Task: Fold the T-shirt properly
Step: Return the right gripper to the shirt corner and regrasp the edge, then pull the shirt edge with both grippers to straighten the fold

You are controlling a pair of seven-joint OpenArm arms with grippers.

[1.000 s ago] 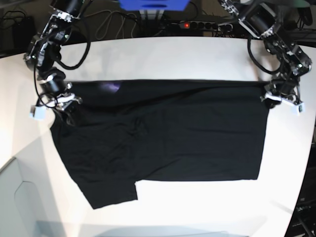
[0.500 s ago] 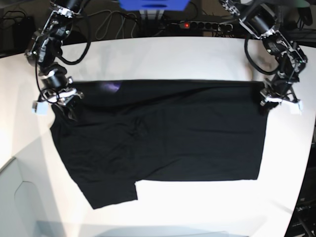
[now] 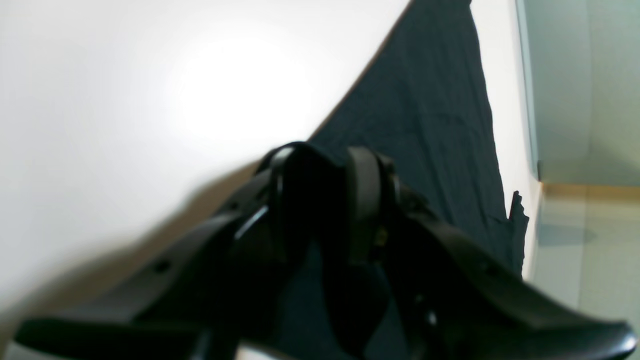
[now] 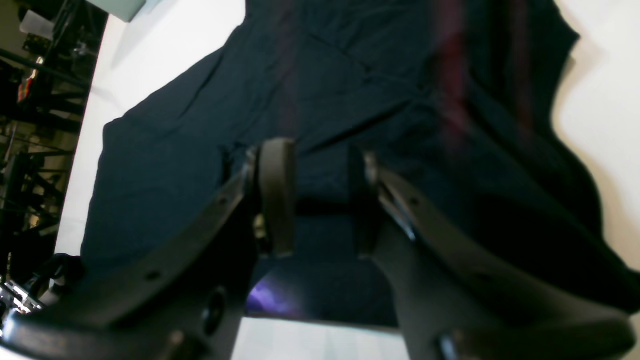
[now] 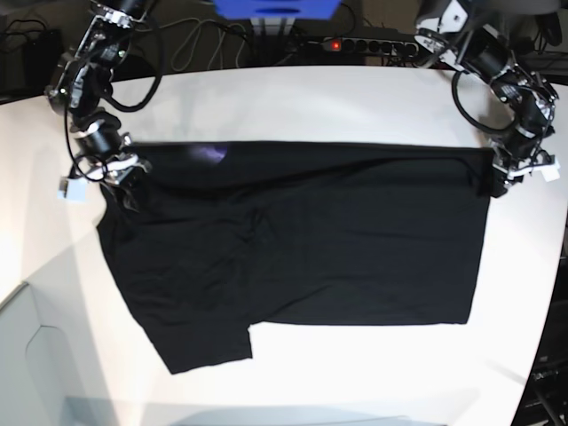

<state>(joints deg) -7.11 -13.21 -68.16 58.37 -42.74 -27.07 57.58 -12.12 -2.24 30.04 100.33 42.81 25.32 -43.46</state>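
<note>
The black T-shirt (image 5: pixel 302 240) lies spread on the white table (image 5: pixel 355 106), its straight top edge pulled taut between the two arms. One short sleeve hangs toward the front left. A small purple glint (image 5: pixel 209 155) shows near the top left. My left gripper (image 5: pixel 499 182) pinches the shirt's top right corner; in the left wrist view the gripper (image 3: pixel 325 165) holds dark cloth (image 3: pixel 430 110) between its fingers. My right gripper (image 5: pixel 124 177) grips the top left corner; in the right wrist view the gripper (image 4: pixel 317 165) has bunched cloth (image 4: pixel 350 65) in its gap.
A power strip (image 5: pixel 355 43) with a red light, cables and a blue object (image 5: pixel 275 7) lie behind the table's far edge. A grey panel (image 5: pixel 35 355) stands at the front left. The table's curved right edge (image 5: pixel 555 266) runs close to the left arm.
My left gripper moved outward and toward the back with the shirt's top right corner, and my right gripper shifted slightly inward. The top edge is now straighter and the right corner sits farther right.
</note>
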